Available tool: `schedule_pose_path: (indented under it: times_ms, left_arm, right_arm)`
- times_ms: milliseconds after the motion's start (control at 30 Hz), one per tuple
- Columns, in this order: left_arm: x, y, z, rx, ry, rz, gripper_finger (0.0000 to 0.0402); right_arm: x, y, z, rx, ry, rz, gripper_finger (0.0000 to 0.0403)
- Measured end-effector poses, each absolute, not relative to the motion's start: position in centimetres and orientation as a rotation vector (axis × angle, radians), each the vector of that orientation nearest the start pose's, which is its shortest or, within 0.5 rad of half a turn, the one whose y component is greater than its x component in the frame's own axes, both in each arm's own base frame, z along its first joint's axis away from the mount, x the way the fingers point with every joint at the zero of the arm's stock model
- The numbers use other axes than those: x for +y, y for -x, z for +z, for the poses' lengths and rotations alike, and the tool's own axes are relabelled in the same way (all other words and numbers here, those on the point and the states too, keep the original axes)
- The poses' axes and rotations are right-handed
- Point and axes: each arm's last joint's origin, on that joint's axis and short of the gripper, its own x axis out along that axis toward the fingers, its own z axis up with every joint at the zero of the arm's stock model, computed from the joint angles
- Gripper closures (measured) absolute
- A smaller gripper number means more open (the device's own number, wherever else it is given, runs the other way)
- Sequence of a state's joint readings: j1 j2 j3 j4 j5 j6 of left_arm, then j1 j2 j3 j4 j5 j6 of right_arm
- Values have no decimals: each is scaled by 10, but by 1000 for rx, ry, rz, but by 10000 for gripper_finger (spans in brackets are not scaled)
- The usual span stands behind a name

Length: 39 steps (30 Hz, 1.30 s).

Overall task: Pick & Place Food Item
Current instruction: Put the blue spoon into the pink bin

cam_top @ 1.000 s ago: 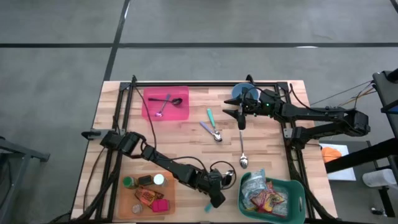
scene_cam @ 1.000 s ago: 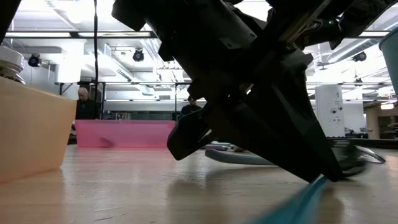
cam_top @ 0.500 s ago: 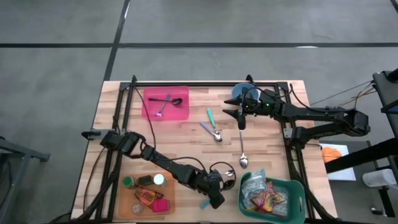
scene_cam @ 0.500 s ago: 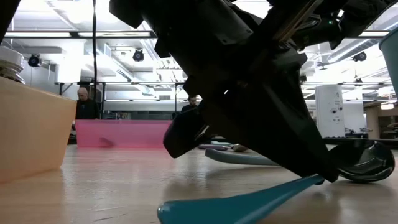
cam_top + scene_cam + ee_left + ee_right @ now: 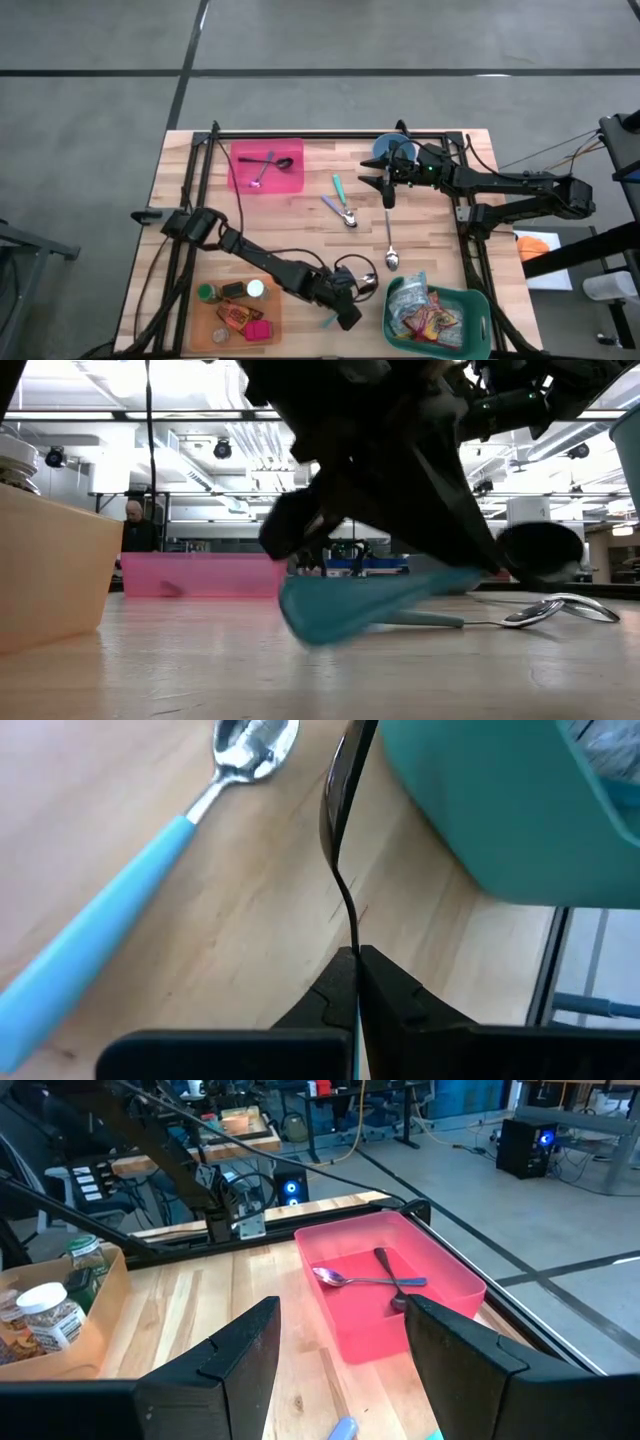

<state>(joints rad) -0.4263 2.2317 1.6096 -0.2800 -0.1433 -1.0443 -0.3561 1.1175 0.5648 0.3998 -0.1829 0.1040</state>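
The thing in hand is a spoon (image 5: 380, 600) with a teal handle and a dark bowl, not food. It hangs just above the table (image 5: 300, 230) at about five o'clock on the tabletop seen from above, handle end sagging lowest. My left gripper (image 5: 345, 305) is clamped tight on it, fingers pressed together on the thin neck just behind the bowl. At three o'clock from that grip, just beside it, stands the green bin (image 5: 470, 300) of snack packets. A second spoon (image 5: 130, 890), light blue handle and metal bowl, lies loose on the wood near my fingers. At nine o'clock from the grip is the tan tray (image 5: 275, 305) with jars. The pink bin (image 5: 290, 182) sits at eleven o'clock on the table with cutlery already in it. My right gripper (image 5: 383, 185) waits at one o'clock, fingers spread, nothing between them. I judge the pick to be done and the carry about to start. If the pink bin is the goal, the next move calls for more height first, so the drooping handle clears the loose spoon and the bin's wall. Then comes a long reach toward eleven o'clock.
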Motion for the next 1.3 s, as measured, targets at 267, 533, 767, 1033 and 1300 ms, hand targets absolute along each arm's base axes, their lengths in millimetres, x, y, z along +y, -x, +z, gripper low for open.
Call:
schedule_pose_path:
  times_ms: [267,533,767,1033,1300]
  left_arm:
    - [-188,-427,163,899,686,259,399]
    - [-173,-410,202,874,602,357,399]
    - [-159,-393,239,816,455,414,399]
    - [-124,-377,256,883,310,551,399]
    - [-83,-370,260,975,52,672,399]
  right_arm:
    - [-79,-226,249,138,-144,-180,192]
    - [-78,-226,249,139,-144,-180,192]
    - [-79,-226,249,139,-144,-180,192]
    - [-78,-226,249,139,-144,-180,192]
    - [-78,-226,249,139,-144,-180,192]
